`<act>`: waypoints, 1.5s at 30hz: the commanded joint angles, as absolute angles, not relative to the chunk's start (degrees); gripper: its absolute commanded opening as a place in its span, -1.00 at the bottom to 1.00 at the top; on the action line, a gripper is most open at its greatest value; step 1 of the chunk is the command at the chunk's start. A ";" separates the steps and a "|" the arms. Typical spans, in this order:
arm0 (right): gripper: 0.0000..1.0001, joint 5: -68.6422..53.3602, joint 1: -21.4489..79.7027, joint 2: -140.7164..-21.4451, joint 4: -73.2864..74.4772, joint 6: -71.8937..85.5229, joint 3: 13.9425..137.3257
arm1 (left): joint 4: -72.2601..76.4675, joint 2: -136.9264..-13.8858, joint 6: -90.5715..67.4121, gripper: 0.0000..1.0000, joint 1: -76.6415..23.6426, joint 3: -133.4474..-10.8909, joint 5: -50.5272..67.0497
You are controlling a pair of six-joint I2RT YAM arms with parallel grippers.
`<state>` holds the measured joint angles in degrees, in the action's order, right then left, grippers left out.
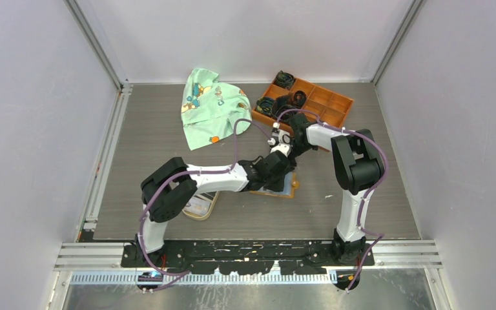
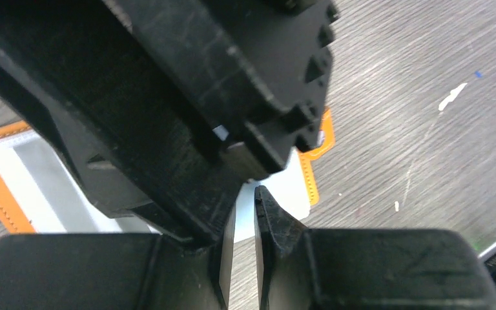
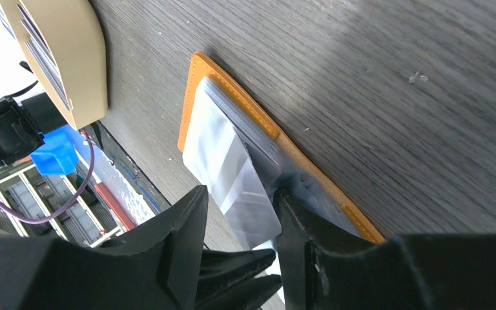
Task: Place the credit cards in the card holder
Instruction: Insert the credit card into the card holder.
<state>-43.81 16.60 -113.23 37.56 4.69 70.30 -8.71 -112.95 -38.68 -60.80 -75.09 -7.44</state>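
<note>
Card holder [image 3: 192,90] lies open on the worktop [image 3: 361,97]. I see my right fingers [image 3: 174,252] spread astride a clear plastic sleeve of it. My left fingers [image 2: 278,226] are nearly together, grip unclear.

Tabletop [image 1: 387,194]: grey wood-grain surface, centre of frame. Plain pale walls [image 1: 245,32] enclose it at top, left and right. Aluminium posts [image 1: 98,45] stand at both upper corners. Aluminium rails [image 1: 84,255] run along the lower edge. Lighting is even.
</note>
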 commanded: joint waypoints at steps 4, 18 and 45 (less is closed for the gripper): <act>0.02 -40.77 16.51 -111.66 39.39 2.84 72.63 | -12.34 -113.38 -40.19 -0.64 -61.01 -76.46 -15.83; 0.16 -37.19 16.12 -109.75 45.00 -1.37 75.94 | -9.96 -109.82 -37.57 -0.62 -60.94 -73.95 -16.13; -0.79 -43.50 11.66 -108.75 50.33 -9.41 77.18 | 1.13 -91.68 -29.40 -0.42 -51.04 -58.68 -4.80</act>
<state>-43.97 11.14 -111.31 51.33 -8.84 76.95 -1.61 -94.13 -30.74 -57.10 -59.61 -6.61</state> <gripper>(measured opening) 0.148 0.286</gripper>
